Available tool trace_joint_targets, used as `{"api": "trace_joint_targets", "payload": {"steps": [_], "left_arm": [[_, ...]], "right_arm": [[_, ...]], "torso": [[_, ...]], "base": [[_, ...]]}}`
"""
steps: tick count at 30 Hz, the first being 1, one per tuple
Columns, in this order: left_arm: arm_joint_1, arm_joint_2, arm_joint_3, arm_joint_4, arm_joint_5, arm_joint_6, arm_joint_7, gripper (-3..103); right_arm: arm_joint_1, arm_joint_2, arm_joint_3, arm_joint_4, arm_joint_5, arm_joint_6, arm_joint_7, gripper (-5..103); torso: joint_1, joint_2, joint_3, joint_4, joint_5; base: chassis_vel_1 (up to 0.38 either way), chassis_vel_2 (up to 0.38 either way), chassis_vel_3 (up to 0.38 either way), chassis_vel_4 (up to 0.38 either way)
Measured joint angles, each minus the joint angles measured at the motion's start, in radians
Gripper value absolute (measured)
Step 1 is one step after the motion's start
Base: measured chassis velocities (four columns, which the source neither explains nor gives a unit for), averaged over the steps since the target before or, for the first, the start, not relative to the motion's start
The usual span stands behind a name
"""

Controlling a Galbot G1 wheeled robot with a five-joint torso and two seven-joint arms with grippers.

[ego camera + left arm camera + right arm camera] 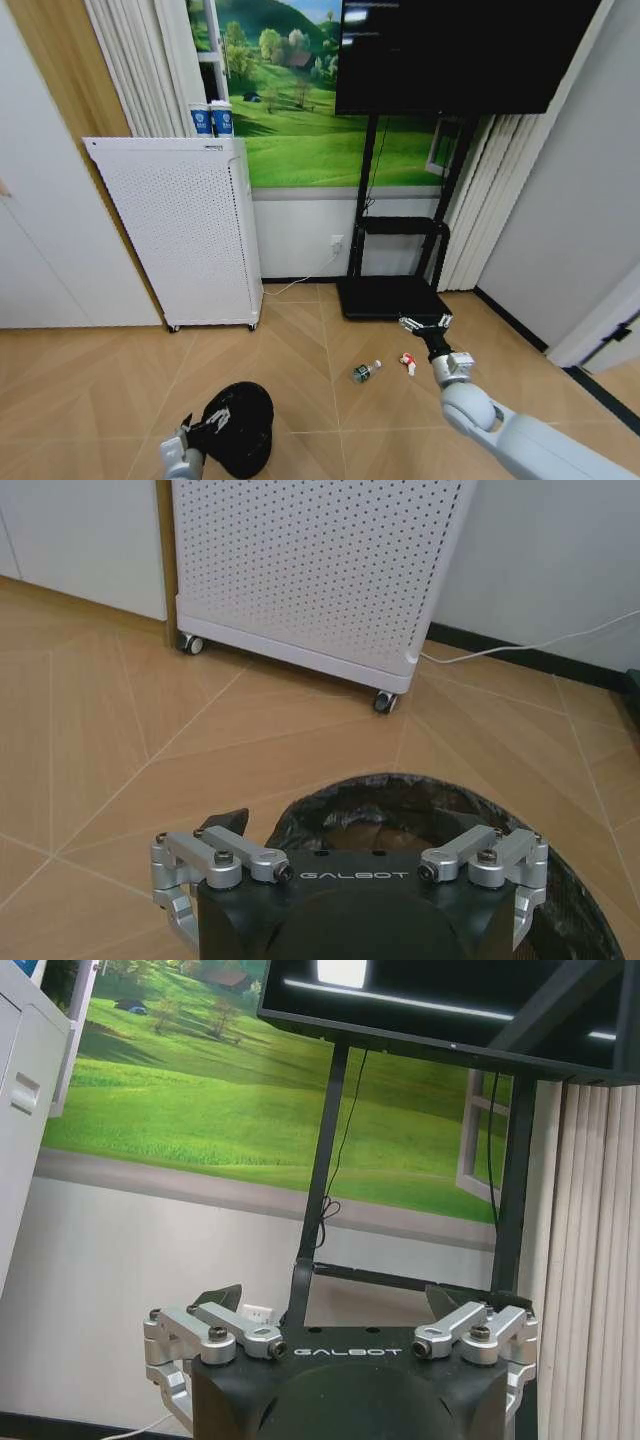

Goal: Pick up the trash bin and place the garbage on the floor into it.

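My left gripper (207, 421) sits at the bottom left of the head frame, fingers spread over the rim of the trash bin (243, 428), not clamped; in the left wrist frame the bin (400, 810) rim shows just past the fingers. Bin stands on the floor (100, 380) in front of the white perforated cabinet (180, 235). My right gripper (426, 322) is held out right of centre, released, holding nothing. Bottle (366, 371) lies on the floor at centre frame; red-and-white wrapper bits (408, 362) just right of it, near the right gripper and in front of the black TV stand (390, 295).
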Motion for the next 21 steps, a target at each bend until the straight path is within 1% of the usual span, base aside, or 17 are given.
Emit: {"api": "trace_joint_targets", "payload": {"steps": [5, 7, 10, 16, 21], "left_arm": [[0.057, -0.016, -0.03, -0.013, 0.01, 0.001, 0.002, 100], [0.098, -0.021, -0.052, -0.018, 0.026, -0.001, 0.017, 100], [0.112, -0.02, -0.065, -0.015, 0.031, -0.006, 0.031, 100], [0.08, -0.005, -0.082, 0.03, 0.028, -0.024, 0.079, 100], [0.064, -0.003, -0.07, 0.036, 0.028, -0.028, 0.086, 100]], "right_arm": [[-0.01, 0.004, 0.008, -0.001, -0.006, 0.002, 0.0, 100], [-0.011, 0.007, 0.01, -0.002, -0.009, 0.003, -0.001, 100], [-0.012, 0.01, 0.01, -0.002, -0.009, 0.005, -0.001, 100], [-0.035, 0.023, 0.014, 0.009, -0.009, 0.007, 0.004, 100], [-0.06, 0.021, 0.033, 0.02, -0.01, 0.009, 0.012, 100]], "torso": [[-0.005, -0.016, -0.011, 0.0, 0.0], [-0.009, -0.026, -0.018, 0.0002, 0.0], [-0.012, -0.037, -0.025, 0.0002, 0.0], [-0.019, -0.062, -0.043, -0.0001, -0.0002], [-0.024, -0.082, -0.059, -0.0001, -0.0002]], "base": [[0.0, 0.0, 0.0, 0.0], [0.0, 0.0, 0.0, 0.0], [0.0, 0.0, 0.0, 0.0], [0.0, 0.0, 0.0, 0.0], [0.0, 0.0, 0.0, 0.0]]}}
